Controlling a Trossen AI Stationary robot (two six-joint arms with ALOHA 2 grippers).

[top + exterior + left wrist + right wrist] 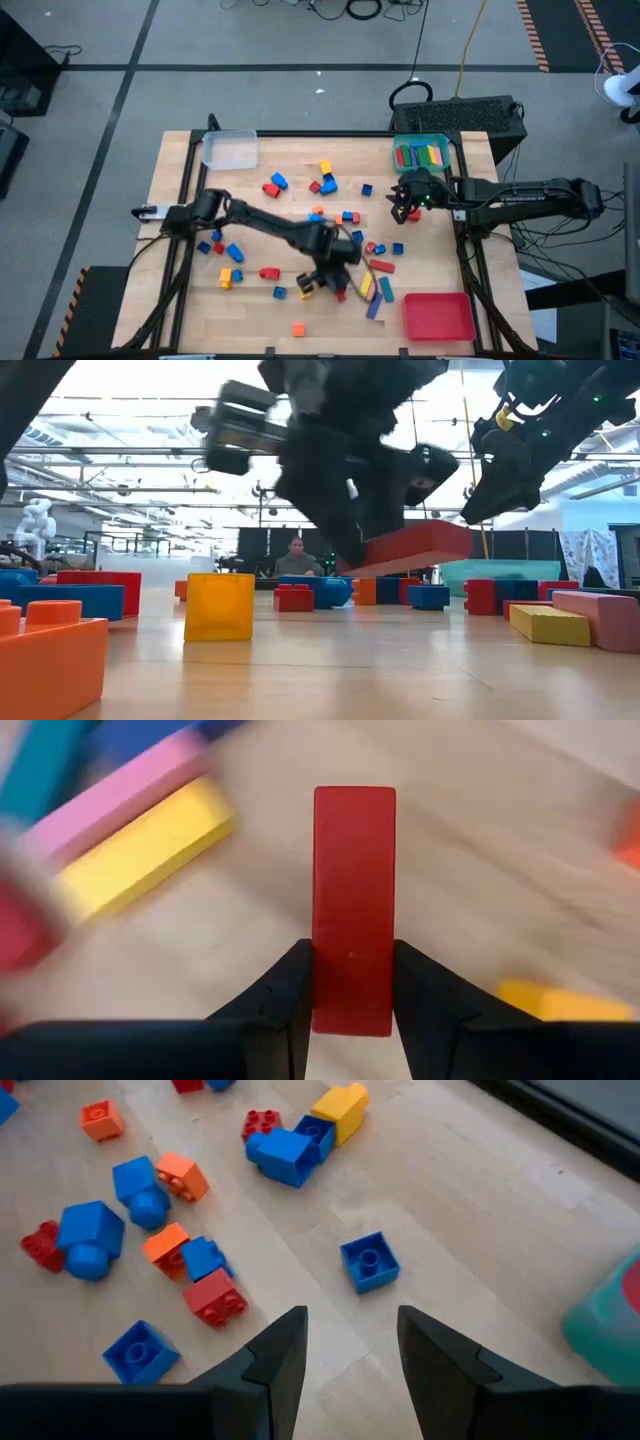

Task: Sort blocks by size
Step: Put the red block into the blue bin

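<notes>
Blocks point(325, 178) litter the table; left gripper point(352, 1005) clasps a long red bar point(354, 900), right gripper point(352, 1345) hangs unclenched, empty.

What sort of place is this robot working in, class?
Probably a robotics lab or workshop: a wooden table on a grey floor, cables trailing behind it, and a person seated beyond in a big open hall.

Left gripper point(352, 982) clamped, low over table — right gripper point(350, 1342) parted, hovering.
</notes>
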